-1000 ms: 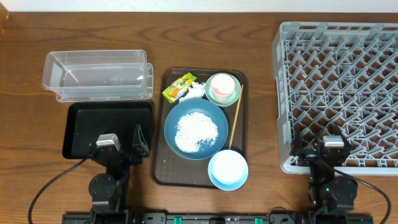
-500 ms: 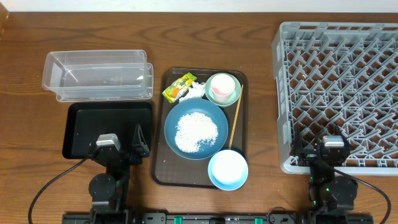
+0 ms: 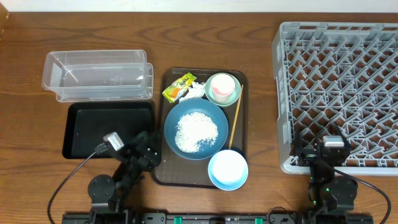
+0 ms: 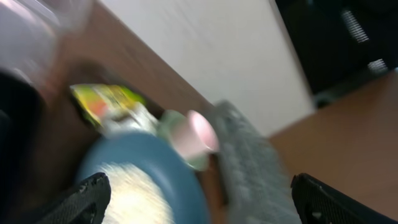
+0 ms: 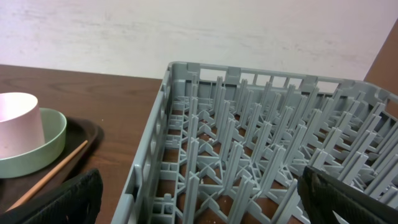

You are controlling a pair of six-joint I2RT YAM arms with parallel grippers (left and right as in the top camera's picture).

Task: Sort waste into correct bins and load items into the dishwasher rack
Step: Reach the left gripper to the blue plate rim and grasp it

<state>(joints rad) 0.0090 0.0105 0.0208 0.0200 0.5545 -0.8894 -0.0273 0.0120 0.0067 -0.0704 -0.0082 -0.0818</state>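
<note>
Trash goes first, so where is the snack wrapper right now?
In the overhead view, the yellow-green snack wrapper lies in the far left corner of the brown tray, beside the white tissue and just beyond the dark-blue bowl.

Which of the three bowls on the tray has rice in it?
The large dark-blue bowl, the biggest, holds the rice. The light-blue bowl is empty; the mint-green bowl holds a pink cup.
</note>
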